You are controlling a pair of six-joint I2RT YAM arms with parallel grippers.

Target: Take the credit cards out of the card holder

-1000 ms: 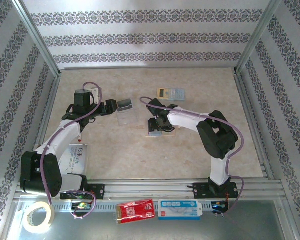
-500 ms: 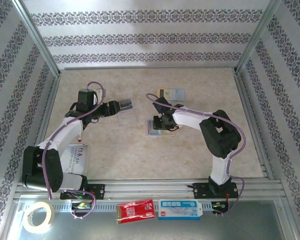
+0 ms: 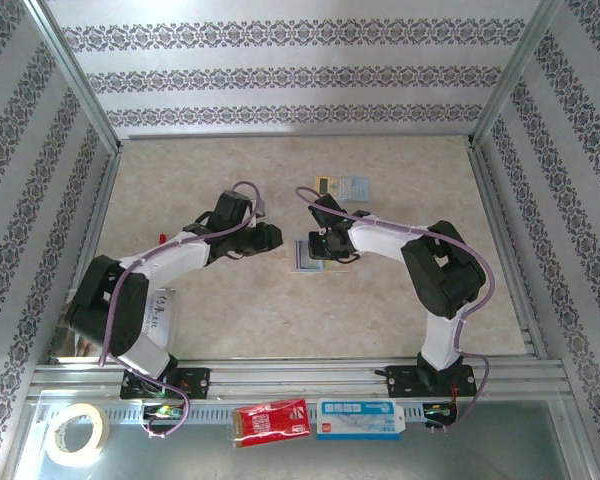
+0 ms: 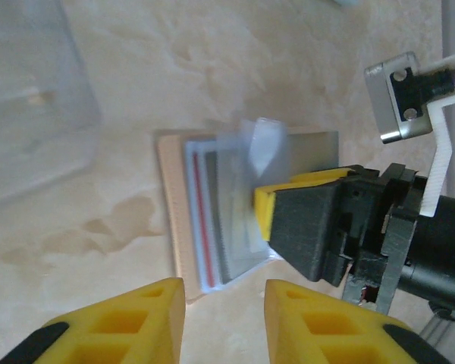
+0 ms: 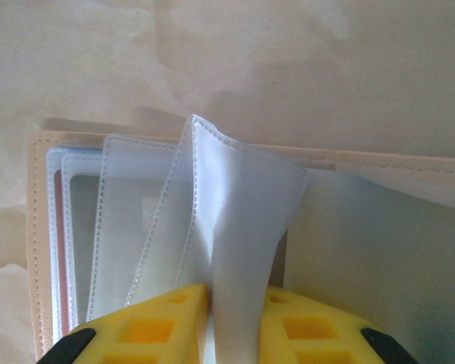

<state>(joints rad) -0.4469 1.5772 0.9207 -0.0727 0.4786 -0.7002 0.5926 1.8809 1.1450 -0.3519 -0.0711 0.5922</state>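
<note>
top view, what moved: the left arm point(image 3: 180, 255) has swung in from the far left, and its jaws now sit just beside the holder point(image 3: 302, 262). The right arm point(image 3: 380, 238) barely shifted, with its jaws down on the holder.
left wrist, jaws: partly open, closing, nothing gripped. The holder point(image 4: 171, 227) lies just ahead of them on the counter point(image 4: 235, 61).
left wrist, cards: the red card point(image 4: 199, 208) edge peeks from the plastic, not out yet. The gold one, can't tell.
right wrist, jaws: closing on one clear sleeve point(image 5: 239, 227), which stands up off the stack. The holder point(image 5: 36, 243) lies open right ahead of them.
what it means: my guess is the right jaws will hold the pages open so the left can pull a card. Nothing's extracted yet.
</note>
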